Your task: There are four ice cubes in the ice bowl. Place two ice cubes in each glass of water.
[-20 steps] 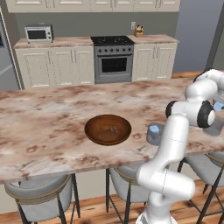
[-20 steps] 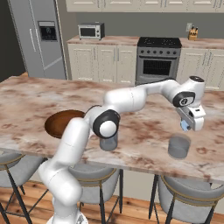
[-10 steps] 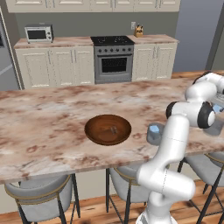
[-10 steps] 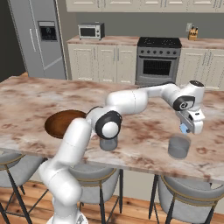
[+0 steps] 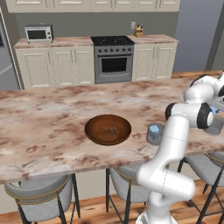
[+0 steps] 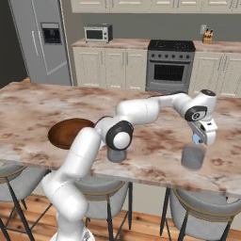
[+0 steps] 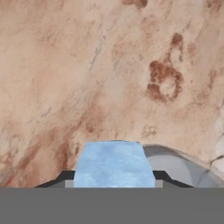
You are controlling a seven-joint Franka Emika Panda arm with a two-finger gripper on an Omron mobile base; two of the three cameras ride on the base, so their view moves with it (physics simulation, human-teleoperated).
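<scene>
The arm is reaching far out over the marble counter (image 6: 42,103), its gripper (image 6: 198,140) pointing down and clamping an ice cube (image 6: 196,139) just above the far glass (image 6: 193,157), well apart from the bowl (image 6: 69,132).

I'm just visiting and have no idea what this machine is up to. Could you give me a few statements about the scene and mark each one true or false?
1. The gripper holds a pale-blue ice cube. True.
2. The gripper hangs over the ice bowl. False: it is above a grey glass, far from the bowl.
3. Both glasses stand on the stove. False: both stand on the marble counter; the second glass is beside the bowl.
4. A microwave sits on the back counter. True.
</scene>
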